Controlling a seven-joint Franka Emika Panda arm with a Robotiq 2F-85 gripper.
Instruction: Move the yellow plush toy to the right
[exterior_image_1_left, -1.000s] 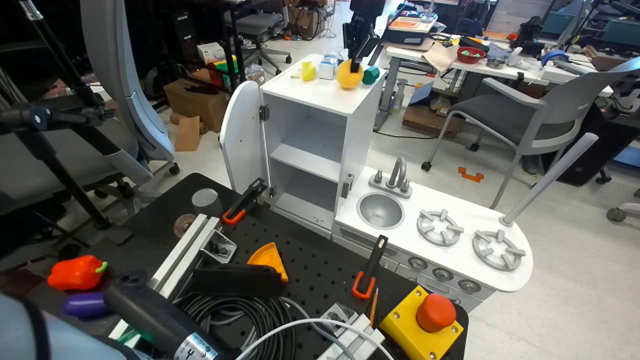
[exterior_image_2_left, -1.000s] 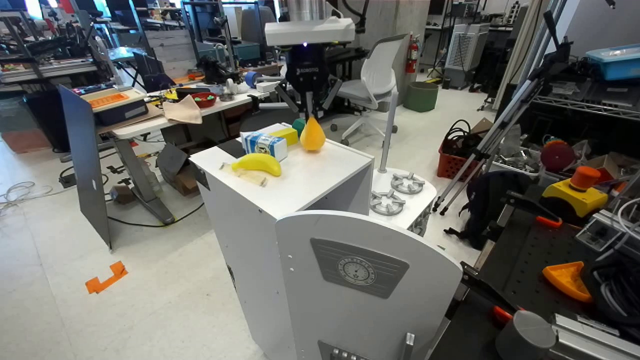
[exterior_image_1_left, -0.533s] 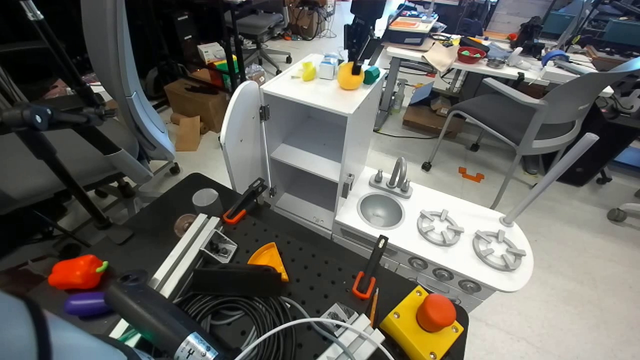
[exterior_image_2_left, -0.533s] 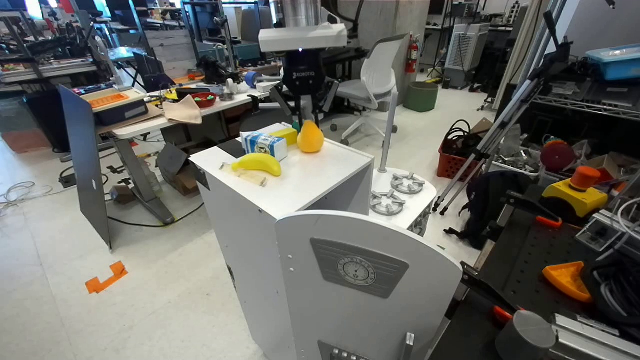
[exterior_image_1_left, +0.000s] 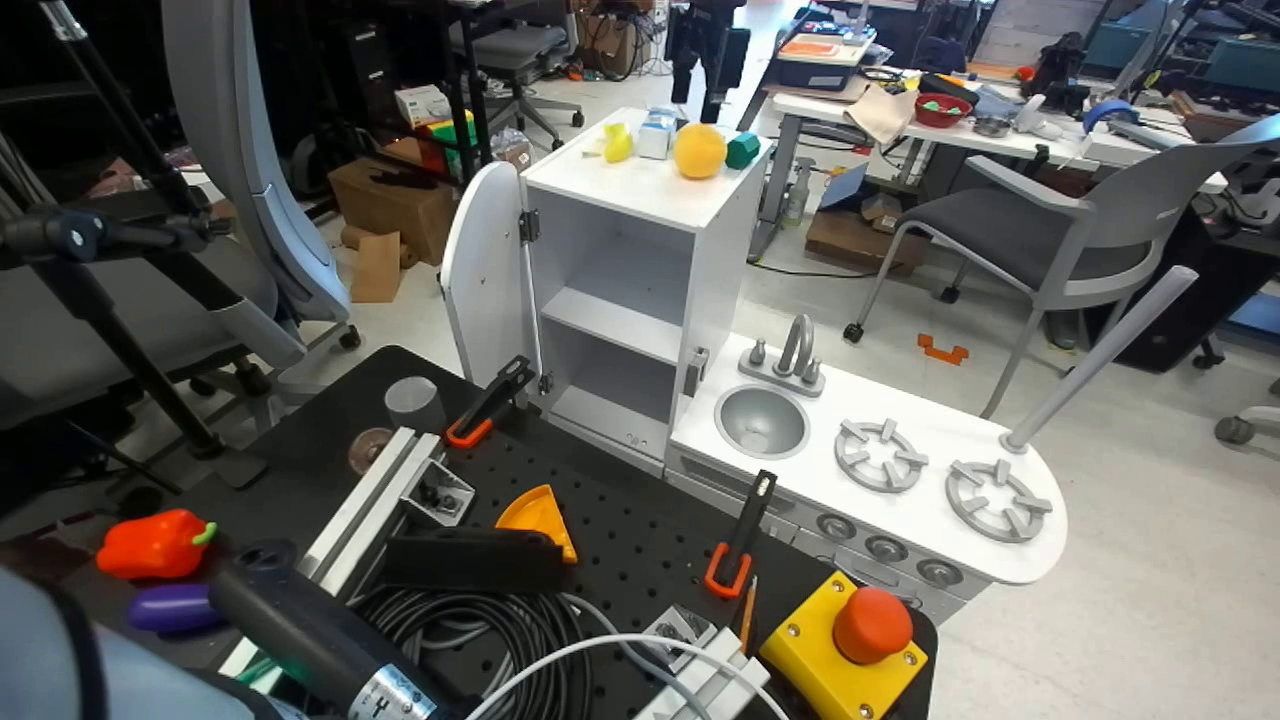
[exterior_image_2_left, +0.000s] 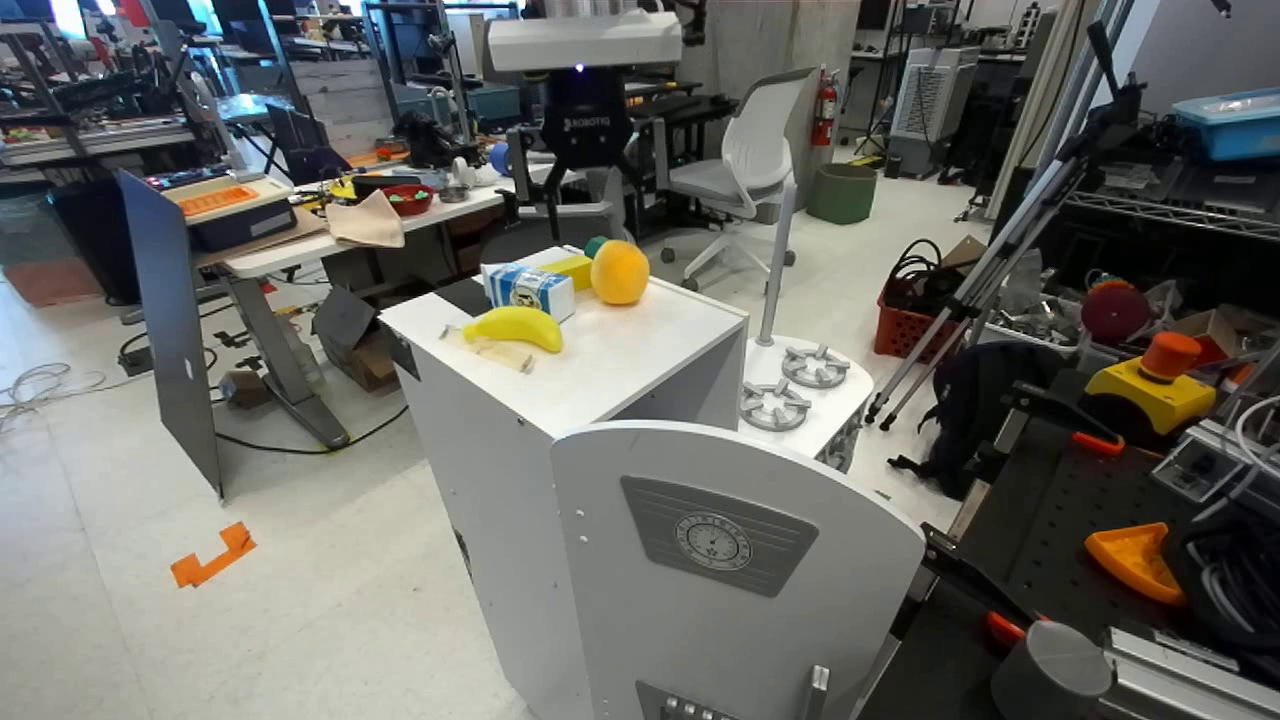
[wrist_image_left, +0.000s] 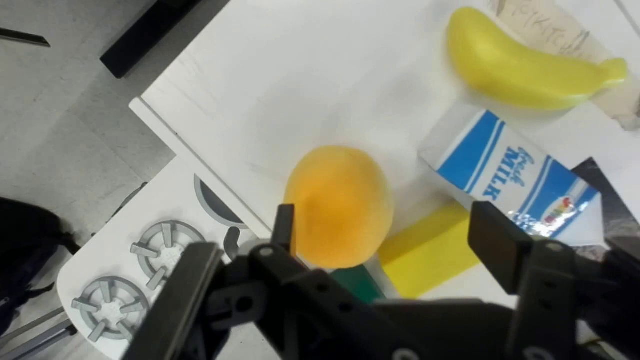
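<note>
The yellow plush toy (exterior_image_1_left: 700, 151), round and orange-yellow, rests on the white cabinet top (exterior_image_2_left: 660, 340) and shows in both exterior views. Just above and behind it in an exterior view, my gripper (exterior_image_2_left: 597, 222) hangs clear of the surface. Seen from the wrist, the gripper (wrist_image_left: 386, 232) is open wide with nothing held. One of its fingers (wrist_image_left: 285, 225) overlaps the edge of the toy (wrist_image_left: 342, 200) in the picture; whether they touch there I cannot tell. The other finger (wrist_image_left: 500, 245) appears over the milk carton side.
Beside the toy stand a blue-and-white milk carton (wrist_image_left: 517, 175), a yellow block (wrist_image_left: 430, 250) and a green object (exterior_image_1_left: 743, 150). A banana (exterior_image_2_left: 515, 327) lies farther along the top. The cabinet's door (exterior_image_2_left: 740, 560) stands ajar; a toy sink (exterior_image_1_left: 762, 420) sits lower down.
A second ago the fingers were closed on the toy's pinched top. They have spread and let go, and the gripper has drawn up and back. The toy has rounded out, staying nearly in place.
</note>
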